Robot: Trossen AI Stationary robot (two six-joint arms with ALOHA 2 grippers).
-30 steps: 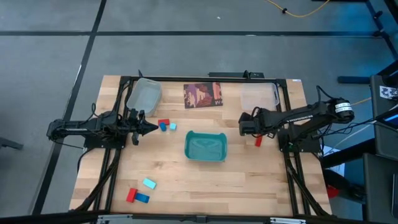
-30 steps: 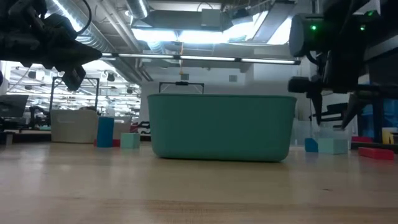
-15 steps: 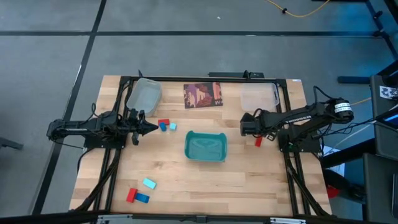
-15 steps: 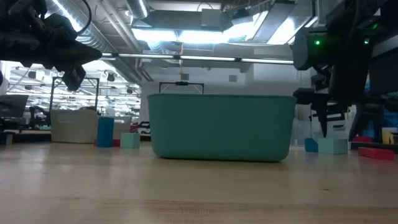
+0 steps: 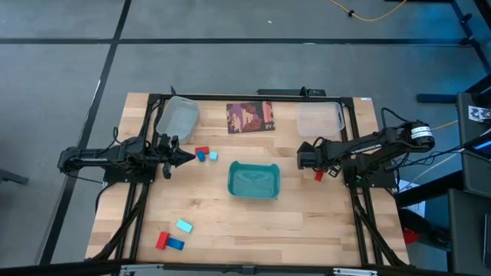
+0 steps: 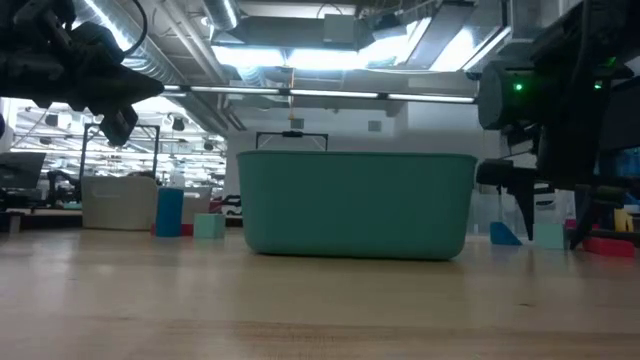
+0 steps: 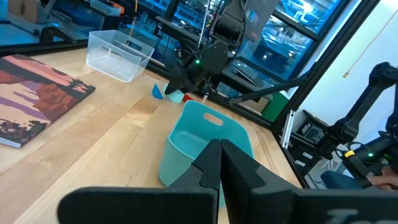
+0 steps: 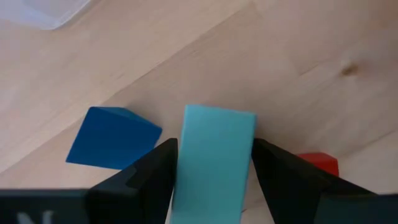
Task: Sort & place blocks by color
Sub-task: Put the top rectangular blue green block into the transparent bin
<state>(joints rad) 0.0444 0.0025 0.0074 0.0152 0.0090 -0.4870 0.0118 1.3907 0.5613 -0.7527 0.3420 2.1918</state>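
Observation:
My right gripper (image 5: 326,168) is open and low over the table right of the teal tray (image 5: 254,182). Its fingers stand on either side of a light cyan block (image 8: 214,155), close to its long sides. That block lies flat on the wood. A dark blue block (image 8: 112,138) and a red block (image 8: 320,163) lie beside it. My left gripper (image 5: 186,157) is shut and empty, held above the table left of a red block (image 5: 202,151), a blue block (image 5: 201,158) and a cyan block (image 5: 213,156). A further red block (image 5: 162,241), blue block (image 5: 176,244) and cyan block (image 5: 184,226) lie near the front left.
Two clear bins stand at the far edge, one on the left (image 5: 178,116) and one on the right (image 5: 320,119). A brownish-red printed card (image 5: 250,116) lies between them. The teal tray sits mid-table, with bare wood (image 5: 253,222) in front of it.
My right gripper has gone down toward the table and a little toward the right edge, and its open fingers now stand low around the cyan block. That block has shifted a little to the right, away from the blue block; the others have kept still.

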